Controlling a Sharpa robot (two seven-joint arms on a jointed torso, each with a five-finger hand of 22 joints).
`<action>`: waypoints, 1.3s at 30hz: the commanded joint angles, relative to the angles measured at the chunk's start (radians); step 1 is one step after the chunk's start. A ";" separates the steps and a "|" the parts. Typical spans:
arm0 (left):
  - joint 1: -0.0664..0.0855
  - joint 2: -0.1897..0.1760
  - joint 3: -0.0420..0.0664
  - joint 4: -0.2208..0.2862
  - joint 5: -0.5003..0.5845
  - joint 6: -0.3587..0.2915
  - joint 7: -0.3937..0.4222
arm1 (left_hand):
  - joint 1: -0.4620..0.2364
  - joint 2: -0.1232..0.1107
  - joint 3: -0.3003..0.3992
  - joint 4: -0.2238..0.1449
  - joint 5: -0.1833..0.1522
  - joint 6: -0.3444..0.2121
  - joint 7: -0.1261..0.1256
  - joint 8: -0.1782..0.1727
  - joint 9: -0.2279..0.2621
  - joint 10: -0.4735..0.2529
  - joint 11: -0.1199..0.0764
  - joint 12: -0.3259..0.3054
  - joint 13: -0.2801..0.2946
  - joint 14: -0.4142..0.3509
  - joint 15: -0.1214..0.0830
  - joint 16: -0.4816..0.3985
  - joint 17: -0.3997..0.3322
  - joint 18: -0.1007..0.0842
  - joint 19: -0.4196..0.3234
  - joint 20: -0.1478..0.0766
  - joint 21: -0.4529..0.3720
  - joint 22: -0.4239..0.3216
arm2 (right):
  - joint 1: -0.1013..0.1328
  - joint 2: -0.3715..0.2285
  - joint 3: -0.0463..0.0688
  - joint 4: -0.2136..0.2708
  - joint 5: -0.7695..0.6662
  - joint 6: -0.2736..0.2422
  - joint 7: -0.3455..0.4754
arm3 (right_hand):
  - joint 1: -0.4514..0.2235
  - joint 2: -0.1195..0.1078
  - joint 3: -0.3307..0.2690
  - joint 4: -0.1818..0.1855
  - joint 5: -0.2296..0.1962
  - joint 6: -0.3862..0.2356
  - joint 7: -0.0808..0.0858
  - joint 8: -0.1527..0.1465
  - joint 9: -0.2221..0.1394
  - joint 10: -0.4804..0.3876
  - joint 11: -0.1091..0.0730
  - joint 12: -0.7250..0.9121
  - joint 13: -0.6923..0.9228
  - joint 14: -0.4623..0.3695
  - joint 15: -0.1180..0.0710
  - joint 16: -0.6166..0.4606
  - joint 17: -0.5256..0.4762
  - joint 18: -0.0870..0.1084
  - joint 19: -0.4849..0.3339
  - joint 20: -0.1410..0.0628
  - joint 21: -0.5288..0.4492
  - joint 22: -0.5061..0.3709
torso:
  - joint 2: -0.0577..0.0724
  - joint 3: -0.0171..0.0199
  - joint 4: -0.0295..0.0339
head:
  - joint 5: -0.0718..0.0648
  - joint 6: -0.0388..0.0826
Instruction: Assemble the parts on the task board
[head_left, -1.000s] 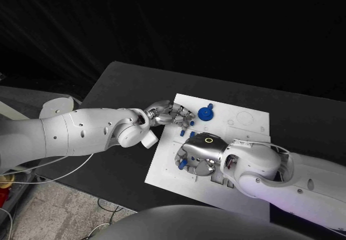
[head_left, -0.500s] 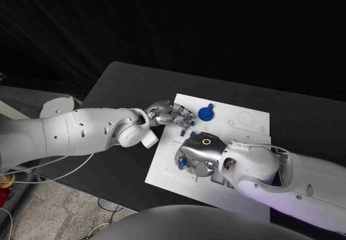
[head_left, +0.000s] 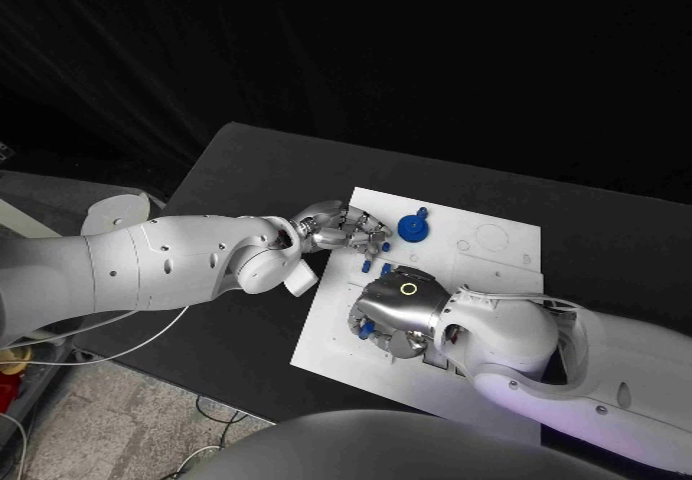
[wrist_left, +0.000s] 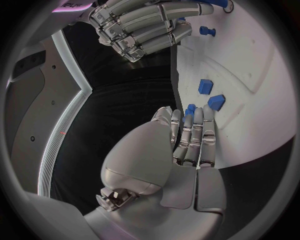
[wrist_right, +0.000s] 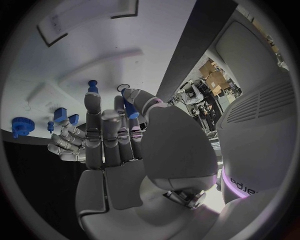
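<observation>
The black table carries the white task board, which lies flat on it (turned askew to the table's edges), bare black surface showing around the board.

1 task board; 1 blue gear; approx 5 small blue parts; 2 hands.

The task board is a white rectangular plate lying flat on the black bench, turned slightly askew, with faint outlined recesses on its surface. A blue gear with a small knob beside it sits toward the board's far left. Nearer, 2 small blue blocks lie close together on the white surface. A slim blue peg is pinched upright just above the board's near left part.
</observation>
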 joint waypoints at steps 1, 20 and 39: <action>-0.005 0.003 -0.004 0.000 -0.003 0.028 -0.022 | -0.004 0.009 0.002 0.004 0.003 -0.006 0.002 0.004 -0.001 0.000 0.008 0.007 -0.001 -0.001 0.009 0.006 -0.001 -0.010 0.003 0.005 -0.004 0.021 | -0.001 0.003 0.000 0.006 -0.043 0.062 -0.027 | 0.000 -0.014 -0.006 -0.001 0.004 0.038 0.032 0.003 0.001 0.004 -0.004 -0.006 -0.001 -0.009 0.003 -0.006 -0.004 0.009 -0.008 0.000 -0.006 0.039 | 0.000 -0.0010 -0.0004 | 0.000 0.000; -0.007 0.004 -0.004 -0.001 -0.003 0.032 -0.024 | -0.005 0.009 0.002 0.004 0.003 -0.007 0.002 0.004 -0.001 0.000 0.008 0.007 -0.001 -0.001 0.009 0.006 -0.001 -0.010 0.003 0.005 -0.004 0.021 | -0.001 0.017 0.000 0.009 -0.081 0.109 -0.078 | 0.005 -0.014 -0.005 -0.007 -0.004 0.030 0.032 -0.005 -0.002 -0.009 -0.002 -0.011 -0.003 -0.028 0.003 -0.026 -0.029 0.013 -0.031 -0.002 -0.041 0.032 | 0.001 -0.0005 0.0003 | 0.001 0.000; -0.007 0.005 -0.004 -0.001 -0.003 0.035 -0.030 | -0.005 0.009 0.002 0.004 0.003 -0.007 0.002 0.004 -0.001 0.000 0.008 0.007 -0.002 -0.001 0.009 0.006 -0.001 -0.010 0.003 0.005 -0.005 0.021 | -0.001 0.021 0.000 0.011 -0.082 0.088 -0.095 | -0.001 -0.016 -0.011 -0.007 0.005 0.025 0.031 -0.013 -0.006 -0.037 0.002 -0.006 0.005 -0.028 0.006 -0.026 -0.028 0.013 -0.038 -0.002 -0.045 0.032 | 0.000 -0.0008 -0.0003 | 0.006 0.000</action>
